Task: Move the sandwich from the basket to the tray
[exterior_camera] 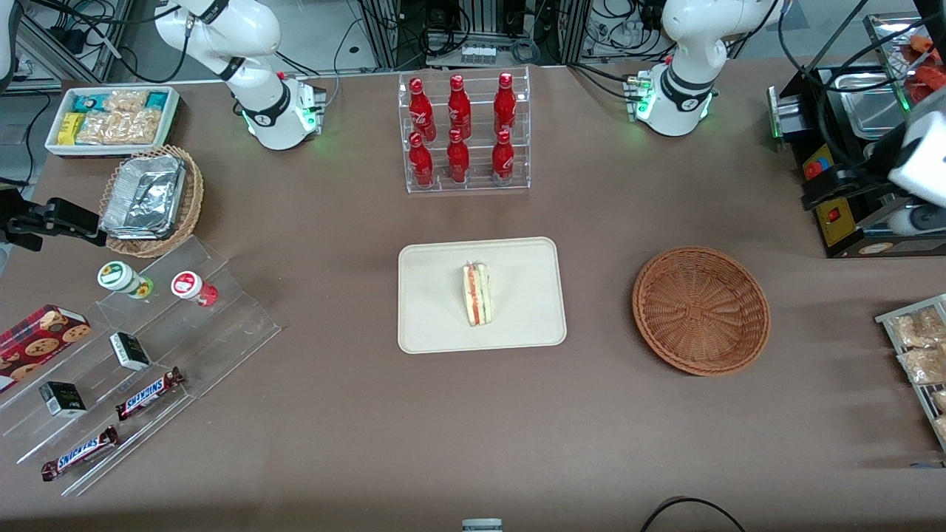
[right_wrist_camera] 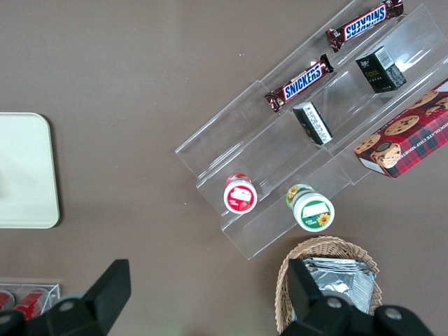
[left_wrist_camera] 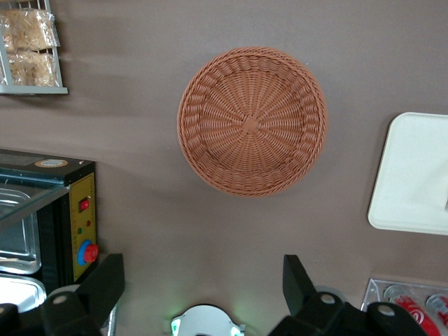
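The sandwich (exterior_camera: pixel 477 294) lies on the tray (exterior_camera: pixel 432 332), near its middle, with the filling stripe facing up; the basket (exterior_camera: pixel 701 310) stands well apart, toward the working arm's end of the table. The gripper (left_wrist_camera: pixel 203 283) hangs high above the table, off to the side of the basket, pointing down; its fingers (left_wrist_camera: pixel 103 280) are wide apart and hold nothing.

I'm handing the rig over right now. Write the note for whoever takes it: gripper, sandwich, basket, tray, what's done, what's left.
Gripper: open, empty, raised high above the table off to the side of the basket.
Sandwich: lying on the tray, near its middle, filling stripe visible.
Basket: empty, beside the tray toward the working arm's end.
Done: sandwich is out of the basket and on the tray.
Left: apparently nothing but parking the arm.
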Tool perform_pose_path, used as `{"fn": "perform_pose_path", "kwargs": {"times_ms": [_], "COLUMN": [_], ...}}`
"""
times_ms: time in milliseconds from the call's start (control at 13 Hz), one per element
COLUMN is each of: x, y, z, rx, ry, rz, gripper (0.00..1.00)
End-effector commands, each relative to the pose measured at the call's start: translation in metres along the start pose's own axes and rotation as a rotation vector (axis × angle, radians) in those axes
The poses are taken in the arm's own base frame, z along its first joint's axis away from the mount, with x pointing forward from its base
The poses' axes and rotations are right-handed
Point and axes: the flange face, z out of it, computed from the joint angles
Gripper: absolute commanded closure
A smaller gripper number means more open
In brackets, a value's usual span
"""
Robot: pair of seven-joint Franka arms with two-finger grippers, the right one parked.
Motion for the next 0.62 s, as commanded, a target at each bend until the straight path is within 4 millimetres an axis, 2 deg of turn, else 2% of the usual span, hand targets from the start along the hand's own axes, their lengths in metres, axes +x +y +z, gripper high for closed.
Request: {"fn": "perform_pose_path", "kwargs": {"times_ms": [0, 231, 385, 538], "x": [-0.012, -0.003, 0.005, 0.007], "y": [0.001, 0.024, 0.03, 0.026], "z": [-0.008, -0.005, -0.014, -0.014], "rx": [-0.019, -0.009, -0.011, -0.014], "ry": [0.003, 0.008, 0.031, 0.031], "rz": [0.041, 0.072, 0.087, 0.083], "gripper": [0.0, 0.0, 0.0, 0.0]}}
